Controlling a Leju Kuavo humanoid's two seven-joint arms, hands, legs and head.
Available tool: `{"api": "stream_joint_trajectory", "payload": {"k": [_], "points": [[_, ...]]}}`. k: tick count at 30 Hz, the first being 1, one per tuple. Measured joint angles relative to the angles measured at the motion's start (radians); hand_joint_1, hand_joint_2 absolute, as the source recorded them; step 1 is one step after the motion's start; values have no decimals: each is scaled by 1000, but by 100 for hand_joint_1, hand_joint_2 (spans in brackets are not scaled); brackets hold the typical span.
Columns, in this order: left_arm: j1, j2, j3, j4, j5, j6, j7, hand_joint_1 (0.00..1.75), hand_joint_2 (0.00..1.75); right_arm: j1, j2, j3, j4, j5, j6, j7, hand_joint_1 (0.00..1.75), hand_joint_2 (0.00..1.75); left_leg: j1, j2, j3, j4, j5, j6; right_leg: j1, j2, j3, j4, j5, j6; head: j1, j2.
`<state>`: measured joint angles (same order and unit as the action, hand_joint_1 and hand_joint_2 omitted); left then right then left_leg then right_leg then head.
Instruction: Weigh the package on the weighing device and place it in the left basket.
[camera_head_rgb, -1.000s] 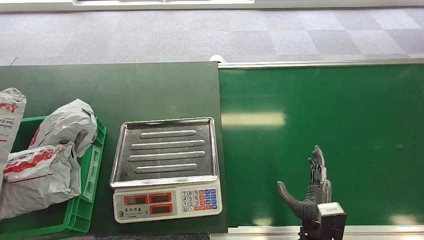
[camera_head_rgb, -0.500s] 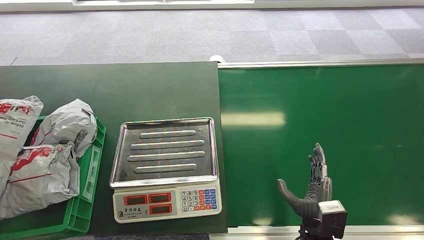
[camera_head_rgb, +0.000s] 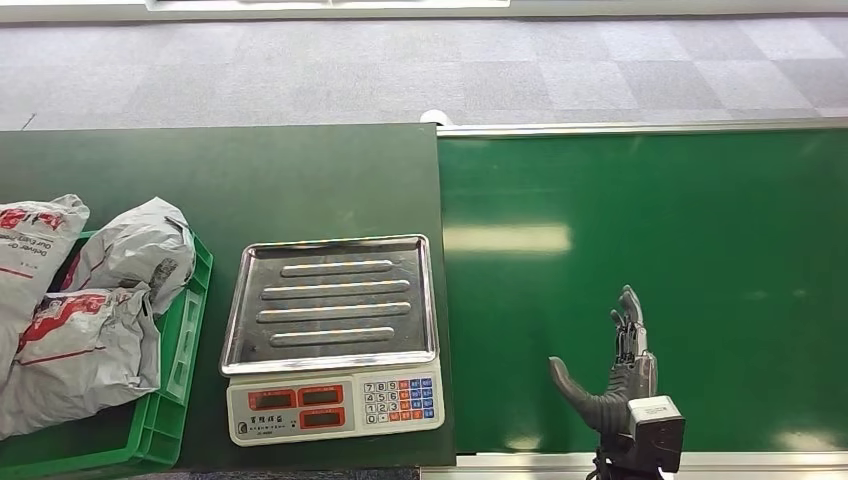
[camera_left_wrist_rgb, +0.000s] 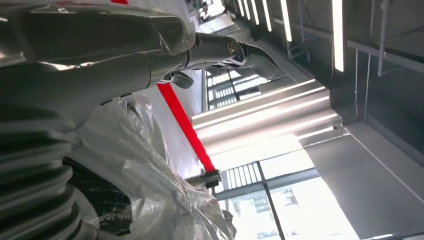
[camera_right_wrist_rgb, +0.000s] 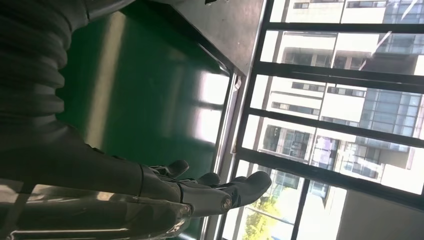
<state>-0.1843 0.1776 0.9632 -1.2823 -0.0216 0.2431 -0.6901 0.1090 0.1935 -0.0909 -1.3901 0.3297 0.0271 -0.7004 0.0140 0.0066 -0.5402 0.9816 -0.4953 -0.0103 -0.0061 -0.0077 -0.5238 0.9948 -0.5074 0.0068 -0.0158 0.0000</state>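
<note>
The grey and white package (camera_head_rgb: 35, 235) with red print lies on the far left end of the green basket (camera_head_rgb: 190, 330), on top of the other bags. In the left wrist view my left hand (camera_left_wrist_rgb: 150, 65) has its fingers stretched out straight alongside the package's crinkled film (camera_left_wrist_rgb: 135, 165), not curled round it. The scale (camera_head_rgb: 335, 400) stands right of the basket with a bare steel tray (camera_head_rgb: 330, 300). My right hand (camera_head_rgb: 620, 385) hovers over the near edge of the green belt, fingers spread and holding nothing, and is also seen at the wrist (camera_right_wrist_rgb: 200, 192).
Two more grey mail bags (camera_head_rgb: 135, 245) (camera_head_rgb: 80, 350) fill the basket. The glossy green conveyor belt (camera_head_rgb: 640, 200) takes up the right half, with a metal rail along its near edge (camera_head_rgb: 530, 462). Dark green tabletop lies behind the scale.
The package swung from upright at the left edge over to the right and came down on the basket's far left end, then settled. My right hand barely shifted.
</note>
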Motion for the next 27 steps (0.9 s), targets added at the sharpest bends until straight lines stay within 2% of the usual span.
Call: {"api": "stream_joint_trajectory", "payload": {"k": [3,5,8,12,15,19,23,27], "points": [[27,-37,14,-67,62,-76,-5,0,175,-4,3,-6,7,3,3,0,0,175,0,0,0,0,0,0,0,0,0,0,0,0,0,0],[42,-80,27,-138,96,-146,-5,0,175,-4,4,-9,12,2,3,0,0,175,0,0,0,0,0,0,0,0,-1,0,0,0,0,0],[62,-167,42,-263,141,-325,-5,0,175,-3,4,-11,18,-7,-3,0,0,175,-1,0,0,0,0,0,-1,0,-1,-1,0,0,0,0],[129,-293,-5,-442,150,-605,-5,0,175,5,3,-12,21,-22,-9,0,0,175,-2,1,0,0,-1,1,-2,1,-1,-1,0,0,0,0],[180,-374,-47,-565,141,-686,-5,0,175,11,2,-14,23,-25,-8,0,0,175,-2,1,0,0,-1,1,-2,1,-1,-1,1,1,0,0],[302,-451,-151,-696,95,-685,-5,0,175,18,2,-22,23,-46,23,0,0,175,-2,1,0,0,-1,0,-2,1,-4,-1,0,1,0,0],[416,-488,-342,-757,-25,-523,-5,0,175,22,8,-31,23,-52,58,0,0,175,-2,0,0,0,-2,0,-2,1,-3,-1,0,1,0,0],[471,-492,-544,-706,-87,-371,-5,0,175,18,18,-27,30,-39,63,0,0,175,-2,-1,0,0,-1,0,-2,-1,-2,-1,0,1,0,0]]}}
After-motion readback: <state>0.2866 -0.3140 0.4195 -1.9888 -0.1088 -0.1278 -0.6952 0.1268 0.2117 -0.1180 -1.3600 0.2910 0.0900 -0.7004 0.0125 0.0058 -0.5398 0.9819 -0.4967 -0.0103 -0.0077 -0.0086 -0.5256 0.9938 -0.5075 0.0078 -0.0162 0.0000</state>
